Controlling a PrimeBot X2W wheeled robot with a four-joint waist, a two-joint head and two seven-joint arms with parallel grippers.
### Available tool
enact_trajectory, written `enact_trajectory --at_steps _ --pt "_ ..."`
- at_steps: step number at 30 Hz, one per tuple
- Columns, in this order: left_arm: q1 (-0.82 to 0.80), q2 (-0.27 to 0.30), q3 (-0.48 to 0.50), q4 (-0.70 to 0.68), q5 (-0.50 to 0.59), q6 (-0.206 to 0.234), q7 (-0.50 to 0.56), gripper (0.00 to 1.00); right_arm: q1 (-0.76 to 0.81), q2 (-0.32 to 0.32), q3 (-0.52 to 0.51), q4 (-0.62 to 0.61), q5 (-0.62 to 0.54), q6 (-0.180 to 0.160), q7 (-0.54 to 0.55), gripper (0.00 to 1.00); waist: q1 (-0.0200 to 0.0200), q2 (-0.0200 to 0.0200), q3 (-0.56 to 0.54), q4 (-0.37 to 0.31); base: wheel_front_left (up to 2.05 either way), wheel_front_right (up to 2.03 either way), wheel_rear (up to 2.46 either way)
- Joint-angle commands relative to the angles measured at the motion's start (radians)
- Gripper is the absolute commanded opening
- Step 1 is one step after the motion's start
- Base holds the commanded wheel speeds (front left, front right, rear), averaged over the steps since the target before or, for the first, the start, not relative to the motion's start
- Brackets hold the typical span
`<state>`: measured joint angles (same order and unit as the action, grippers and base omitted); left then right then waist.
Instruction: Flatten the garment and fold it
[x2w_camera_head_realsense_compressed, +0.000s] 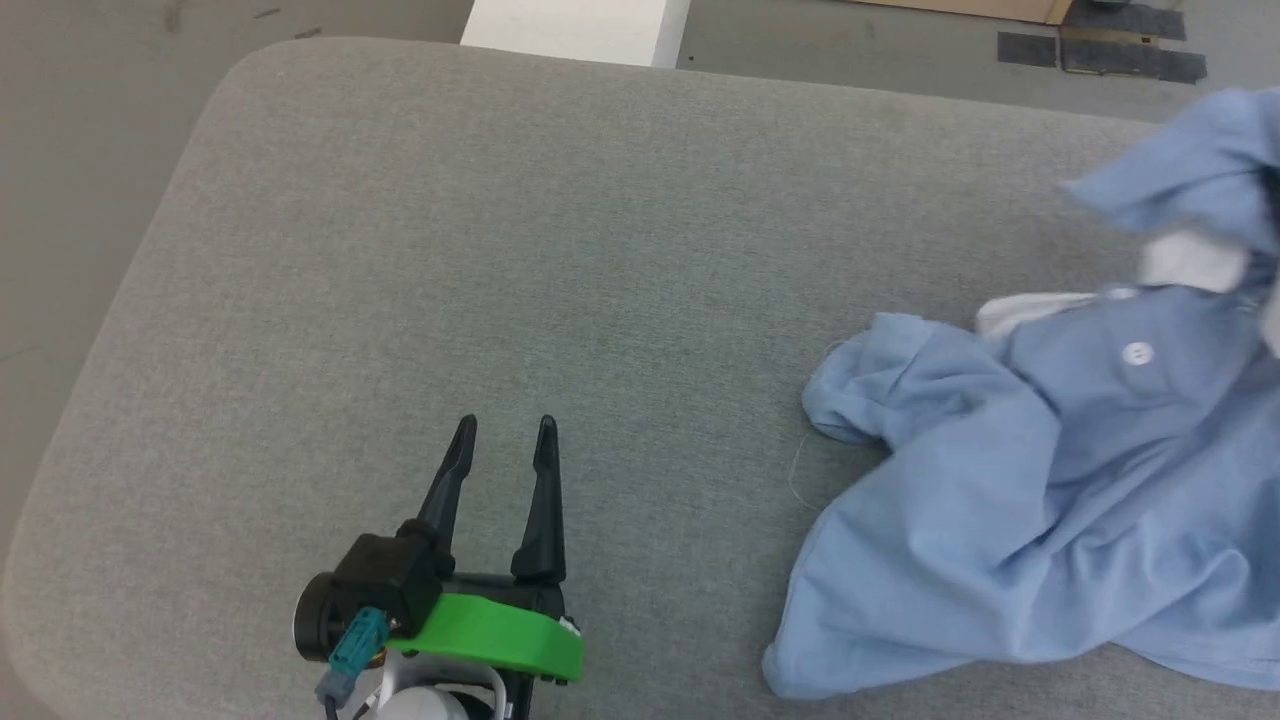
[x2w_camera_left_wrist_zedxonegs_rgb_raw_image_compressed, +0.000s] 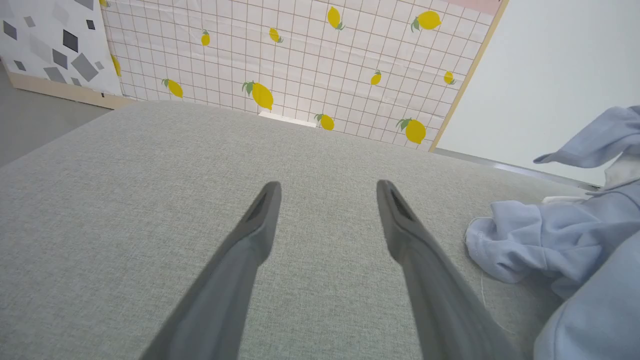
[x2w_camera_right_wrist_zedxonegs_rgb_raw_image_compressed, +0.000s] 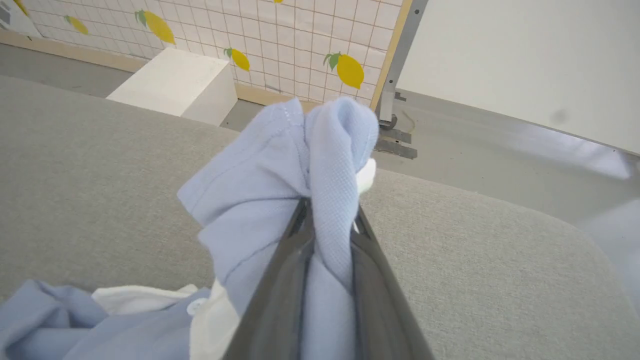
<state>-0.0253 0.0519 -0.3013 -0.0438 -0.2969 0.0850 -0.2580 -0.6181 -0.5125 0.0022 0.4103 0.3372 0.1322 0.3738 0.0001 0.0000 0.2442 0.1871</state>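
Fingers (x2w_camera_head_realsense_compressed: 541, 500) of my left gripper (x2w_camera_head_realsense_compressed: 505, 428) are spread apart with nothing between them, over bare grey bench (x2w_camera_head_realsense_compressed: 500, 250) at the lower left of the head view, apart from the garment (x2w_camera_head_realsense_compressed: 1040, 500). To their right I see that light blue shirt lying crumpled on the bench, one sleeve (x2w_camera_head_realsense_compressed: 860, 390) bunched toward the left gripper, its white collar (x2w_camera_head_realsense_compressed: 1030, 308) and button (x2w_camera_head_realsense_compressed: 1137, 353) facing up. Farther right, my right gripper (x2w_camera_right_wrist_zedxonegs_rgb_raw_image_compressed: 330, 207) is pinching a bunched fold of the shirt between its fingers, and that part is lifted above the bench.
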Motion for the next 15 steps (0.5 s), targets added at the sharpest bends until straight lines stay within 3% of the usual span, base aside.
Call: enact_trajectory --at_steps 1,2,3,8,15 --pt "0.002 -0.002 0.001 -0.001 0.005 0.003 -0.004 1.0 0.016 0.0 -0.018 0.032 -0.029 -0.002 -0.017 0.03 -0.0001 0.0 0.017 0.02 0.0 0.0 0.0" --pt "0.003 -0.002 -0.001 -0.001 0.006 0.003 -0.004 1.0 0.027 0.002 -0.031 0.062 -0.047 -0.002 -0.024 0.93 -0.0001 0.0 0.023 0.025 0.0 0.0 0.0" --pt "0.003 -0.002 -0.003 0.0 0.007 0.003 -0.004 1.0 0.036 0.007 -0.038 0.087 -0.059 -0.002 -0.028 1.0 -0.0001 0.0 0.028 0.029 0.0 0.0 0.0" --pt "0.004 -0.002 -0.004 0.003 0.007 0.008 -0.004 1.0 0.048 0.061 -0.042 0.178 -0.078 -0.002 -0.033 1.0 -0.0001 0.0 0.033 0.026 0.0 0.0 0.0" --pt "0.013 -0.002 0.013 0.019 0.02 -0.002 -0.004 1.0 0.013 0.081 -0.007 0.156 -0.054 -0.002 -0.074 1.0 -0.0001 0.0 -0.03 -0.027 0.0 0.0 0.0"
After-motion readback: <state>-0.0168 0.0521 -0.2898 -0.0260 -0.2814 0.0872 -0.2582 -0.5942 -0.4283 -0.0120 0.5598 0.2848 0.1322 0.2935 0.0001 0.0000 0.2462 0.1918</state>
